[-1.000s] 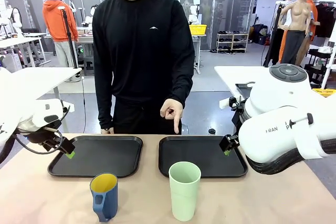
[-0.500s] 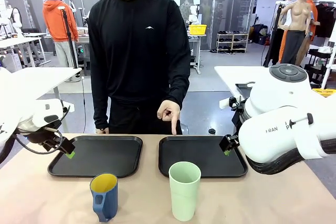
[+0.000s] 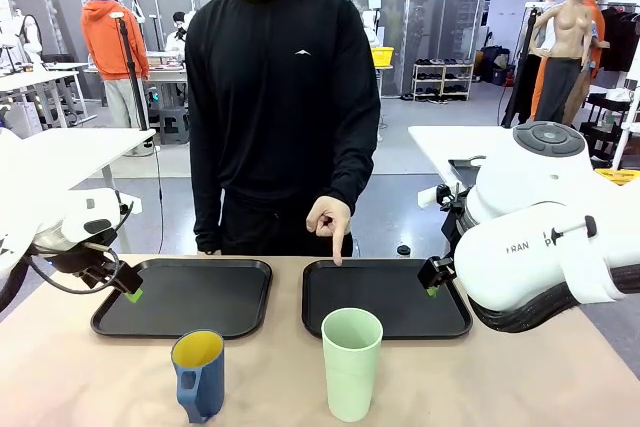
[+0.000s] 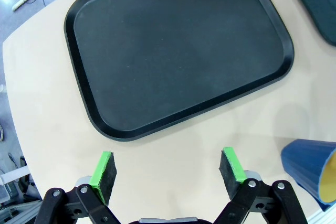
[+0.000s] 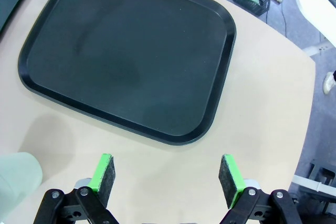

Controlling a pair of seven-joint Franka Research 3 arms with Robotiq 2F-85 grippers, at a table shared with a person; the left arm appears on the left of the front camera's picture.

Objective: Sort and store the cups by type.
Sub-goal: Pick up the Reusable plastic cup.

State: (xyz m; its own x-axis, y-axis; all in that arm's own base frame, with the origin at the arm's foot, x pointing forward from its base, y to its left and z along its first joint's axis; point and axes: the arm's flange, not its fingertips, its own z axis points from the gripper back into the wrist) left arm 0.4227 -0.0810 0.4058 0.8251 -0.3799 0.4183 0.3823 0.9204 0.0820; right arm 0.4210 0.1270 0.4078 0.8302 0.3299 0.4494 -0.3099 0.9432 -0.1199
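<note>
Blue mug (image 4: 308,165) edges the left wrist view, mint tumbler (image 5: 18,178) the right, both arms' jaws apart and empty.

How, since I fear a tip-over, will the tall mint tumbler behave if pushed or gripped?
The mint tumbler stands tall on a base narrower than its rim, so a high push would probably tip it. Its smooth, handleless wall may slip in a grip. It looks like plastic, so likely light.

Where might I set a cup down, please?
The left black tray and right black tray are bare; a person's hand points at the right one's far rim. The blue handled mug and mint-green tumbler crowd the near edge.
</note>
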